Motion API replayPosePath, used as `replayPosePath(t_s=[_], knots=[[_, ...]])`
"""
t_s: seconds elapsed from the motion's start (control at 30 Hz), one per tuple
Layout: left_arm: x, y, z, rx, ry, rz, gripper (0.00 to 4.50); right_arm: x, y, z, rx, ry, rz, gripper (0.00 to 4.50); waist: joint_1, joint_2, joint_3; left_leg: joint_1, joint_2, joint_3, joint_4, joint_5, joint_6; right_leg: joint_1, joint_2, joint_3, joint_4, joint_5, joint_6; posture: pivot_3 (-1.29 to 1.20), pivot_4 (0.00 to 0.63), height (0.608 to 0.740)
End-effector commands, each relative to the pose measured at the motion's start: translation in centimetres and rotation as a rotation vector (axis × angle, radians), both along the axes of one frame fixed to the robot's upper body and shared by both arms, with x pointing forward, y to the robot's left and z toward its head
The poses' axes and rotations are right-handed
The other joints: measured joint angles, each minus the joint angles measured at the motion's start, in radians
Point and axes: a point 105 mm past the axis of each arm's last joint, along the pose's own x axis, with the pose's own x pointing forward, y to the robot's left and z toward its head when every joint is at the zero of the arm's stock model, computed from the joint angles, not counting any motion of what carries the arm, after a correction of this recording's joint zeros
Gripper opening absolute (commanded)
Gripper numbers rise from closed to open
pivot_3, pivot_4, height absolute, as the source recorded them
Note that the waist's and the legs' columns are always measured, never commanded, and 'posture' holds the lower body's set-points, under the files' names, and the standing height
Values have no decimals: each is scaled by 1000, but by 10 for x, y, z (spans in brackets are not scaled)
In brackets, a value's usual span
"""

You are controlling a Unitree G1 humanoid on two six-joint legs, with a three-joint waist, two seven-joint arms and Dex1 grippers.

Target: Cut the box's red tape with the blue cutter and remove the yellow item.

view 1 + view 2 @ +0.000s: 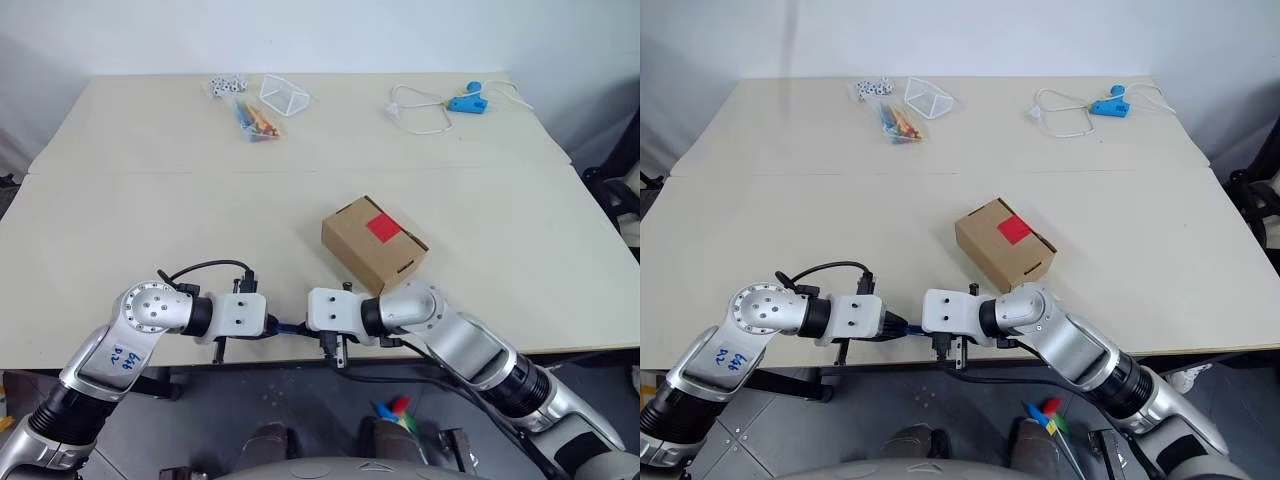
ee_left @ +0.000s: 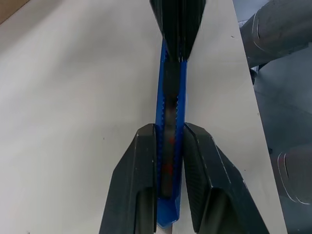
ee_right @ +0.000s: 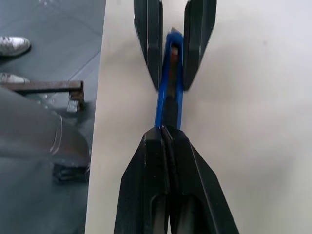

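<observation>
The left end effector clamps the blue cutter (image 2: 170,97), the right one presses on its slider

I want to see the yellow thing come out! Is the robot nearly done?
Not yet. Done: the cutter is clamped by the left end effector while the right end effector presses on its slider. Left: the tape is uncut, the box shut, nothing yellow out.

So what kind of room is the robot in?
Probably a lab or workshop for testing robots. There is one big plain table with practice things on it: a taped cardboard box, a bag of coloured pencils and a light-blue gadget with a white cord.
</observation>
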Motion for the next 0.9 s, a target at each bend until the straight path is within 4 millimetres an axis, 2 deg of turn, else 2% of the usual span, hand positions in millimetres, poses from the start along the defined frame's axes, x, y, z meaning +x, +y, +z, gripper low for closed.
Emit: replayPosePath(t_s=[0.03, 0.33, 0.53, 0.63, 0.73, 0.83, 0.9], knots=[[-11, -7, -14, 2, 71, -39, 412, -1, 7, -6, 7, 6, 1, 64, 0, 0, 0, 0, 0, 0, 0, 0, 0, 0, 0, 0, 0, 0, 0, 0, 150, 740], [-10, -8, -13, -2, 68, -35, 412, 2, 22, -5, 59, 25, -13, 64, -2, 1, -1, 1, 0, 0, 0, 0, 0, 0, 0, 0, 1, 0, 0, 0, 150, 740], [-5, -7, -13, -2, 61, -27, 412, 5, 23, -6, 66, 27, -29, 64, -1, 1, -1, 1, 0, 0, 0, 0, 0, 0, 0, 0, 1, 0, 0, 0, 150, 740], [-3, -7, -13, -3, 57, -22, 412, 7, 23, -1, 81, 18, -35, 64, 0, 1, -1, 1, 0, 0, 0, 0, 0, 0, 0, 0, 1, 0, 0, 0, 150, 740], [4, -3, -11, -9, 43, -8, 412, 9, 20, 14, 127, 16, -44, 64, 0, 1, -1, 1, 0, 0, 0, 0, 0, 0, 0, 0, 1, 0, 0, 0, 150, 740], [16, 3, -5, -41, 3, 21, 412, 10, 14, 44, 249, 25, -61, 64, 0, 1, -1, 0, 0, 0, 0, 0, 0, 0, 0, 0, 1, 0, 0, 0, 150, 740], [22, 8, -2, -56, -12, 36, 412, 11, 8, 58, 293, 44, -80, 64, -1, 1, -1, 0, 0, 0, 0, 0, 0, 0, 0, 0, 1, 0, 0, 0, 150, 740]])
